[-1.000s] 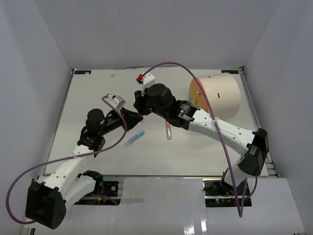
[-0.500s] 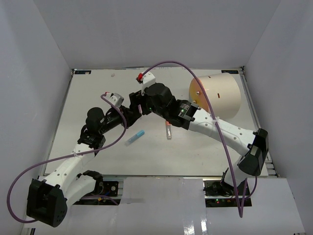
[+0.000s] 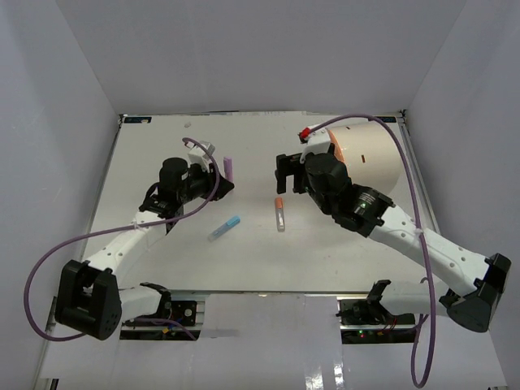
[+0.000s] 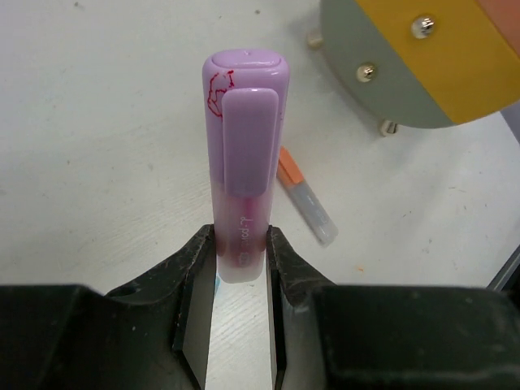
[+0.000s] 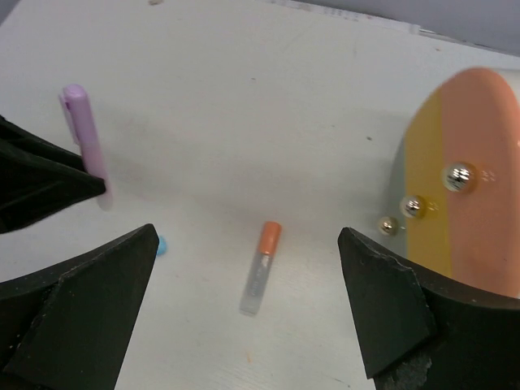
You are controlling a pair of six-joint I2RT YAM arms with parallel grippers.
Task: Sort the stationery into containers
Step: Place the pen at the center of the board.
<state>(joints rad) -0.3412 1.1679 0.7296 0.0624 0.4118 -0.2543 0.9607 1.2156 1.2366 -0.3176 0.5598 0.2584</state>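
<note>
Three pieces of stationery are in sight, one held and two loose on the white table (image 3: 325, 260); the held one is a purple highlighter (image 4: 244, 162) with a clip on its cap and a red scribble near the cap's end. The left gripper (image 4: 242, 252) is clamped on the highlighter's lower barrel, both black fingers (image 4: 193, 268) pressed to its sides, the capped end pointing away from the wrist; from above the highlighter stands out past the fingers toward the far side of the table, left of centre.

An orange-capped clear pen (image 3: 280, 214) lies flat near the middle of the table, cap toward the far edge; a blue pen (image 3: 224, 228) lies to its left, slanted, nearer the left arm and well apart from the orange-capped one.

Over the table to the right of the highlighter the right gripper (image 3: 288, 175) has its fingers spread wide with nothing between them; its wrist camera looks down between them at the orange-capped pen, apart from it.

At the far right lies the cream-white drum (image 3: 382, 154) on its side, its round face (image 5: 455, 203) turned toward the table's middle; that face shows grey, yellow-orange and peach bands with small brass knobs (image 5: 414, 205) in a row; the right arm crosses in front of part of it in the overhead view.
</note>
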